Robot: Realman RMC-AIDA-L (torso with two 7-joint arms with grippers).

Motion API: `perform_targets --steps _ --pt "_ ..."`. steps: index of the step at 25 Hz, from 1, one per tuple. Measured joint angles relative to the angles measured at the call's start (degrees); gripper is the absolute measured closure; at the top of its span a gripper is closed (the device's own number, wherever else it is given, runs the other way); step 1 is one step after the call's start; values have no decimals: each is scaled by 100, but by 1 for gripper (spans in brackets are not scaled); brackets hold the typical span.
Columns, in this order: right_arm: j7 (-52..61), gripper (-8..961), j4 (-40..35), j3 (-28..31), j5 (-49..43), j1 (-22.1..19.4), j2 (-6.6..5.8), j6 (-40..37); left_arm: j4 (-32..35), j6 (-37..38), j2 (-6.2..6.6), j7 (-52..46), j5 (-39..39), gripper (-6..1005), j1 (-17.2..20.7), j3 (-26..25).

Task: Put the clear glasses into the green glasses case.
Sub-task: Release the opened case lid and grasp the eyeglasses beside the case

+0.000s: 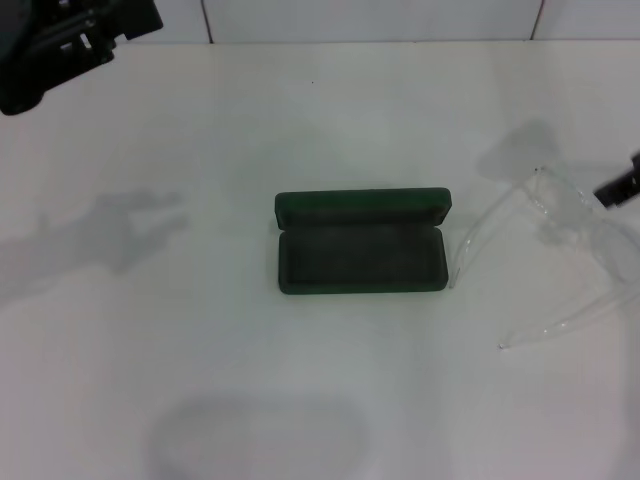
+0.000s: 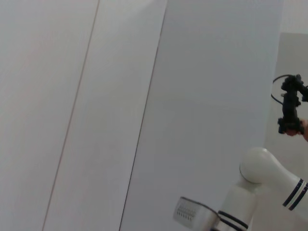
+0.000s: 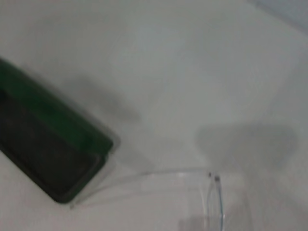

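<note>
**Case open, glasses lying beside it**

The green glasses case (image 1: pixel 361 243) sits in the middle of the white table (image 1: pixel 200 380), its lid (image 1: pixel 362 207) swung back and standing up along the far edge, the dark inside facing up and holding nothing. My right wrist camera sees one rounded end of it (image 3: pixel 53 149), off to one side of my right arm.

The clear glasses (image 1: pixel 560 250) lie on the table on my right, just beside the case's right end. They are unfolded: one thin clear arm (image 1: pixel 470 245) reaches toward the case, its tip nearly at the case's near right corner, though I cannot tell whether it touches. The other arm (image 1: pixel 560 322) points toward my body, well clear of the case. The wraparound front is farther right, close under my right gripper (image 1: pixel 620 185).

Only a dark sliver of that right gripper shows at the right edge of my head view, above the front of the glasses; whether its jaws are open or closed I cannot tell.

My left gripper (image 1: pixel 60 45) is moving slowly, high at the far left corner, well away from the case and the glasses. Its jaws are partly open. Its wrist camera faces a pale panelled wall (image 2: pixel 96 96).
</note>
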Motion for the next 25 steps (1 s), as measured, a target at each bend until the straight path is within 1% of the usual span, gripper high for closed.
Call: perform_targets --steps 2,5,6,7,12,17,19,25 --pt "49 253 225 -154 -169 79 4 35 -190 -1 1 133 2 650 -31 -4" --pt "64 269 585 -378 -372 118 15 294 -428 0 17 275 2 652 -44 -14" --pt "64 318 585 -378 -372 118 15 294 -487 1 21 313 2 653 -42 -15" --pt "75 367 839 -512 -431 129 19 600 -526 2 26 335 2 654 -34 -17" --pt "71 368 1152 -555 -456 126 20 988 -576 5 33 380 0 658 1 -22" --pt "8 369 1480 -629 -416 148 20 1246 -599 5 -9 459 44 662 -13 -25" --pt "2 369 1607 -748 -416 158 20 1373 -600 1 -18 477 105 663 -30 -24" --pt "-14 436 1800 -938 -321 171 26 1619 -676 -24 -30 495 137 668 -42 -28"
